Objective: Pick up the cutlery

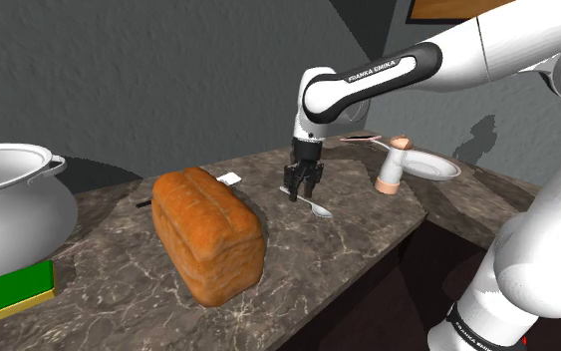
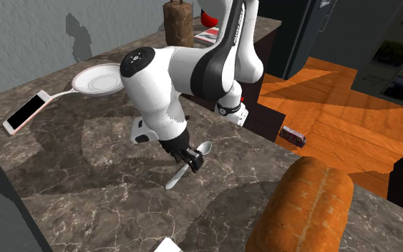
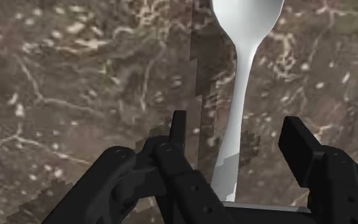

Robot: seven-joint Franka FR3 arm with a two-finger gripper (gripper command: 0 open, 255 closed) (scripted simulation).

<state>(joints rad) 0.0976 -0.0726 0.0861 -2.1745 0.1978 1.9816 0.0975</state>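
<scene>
Because the white spoon (image 1: 317,208) lies flat on the dark marbled worktop (image 1: 358,239), between the loaf of bread (image 1: 208,231) and the small bottle (image 1: 394,168), the grasp has to come straight down over its thin handle. The end effector (image 1: 303,189) hangs low above that handle with its two black fingers (image 3: 178,127) apart. In the wrist view the handle runs up the gap between them, about midway, and neither pad touches it. The spoon's bowl points away from the hand.

By the look of it, the step in hand is the last descent and the close. To do it well, the fingers should go down until their tips almost meet the stone, since the handle is slim and sits low. Closing too high would likely let the pads slide over it. Keeping the handle centred matters too, so that both pads arrive together and do not swivel the spoon across the smooth surface. A grip near the handle's middle, as lined up now, should keep the bowl end from drooping much. The lift is best made vertically, clear of the loaf.
</scene>
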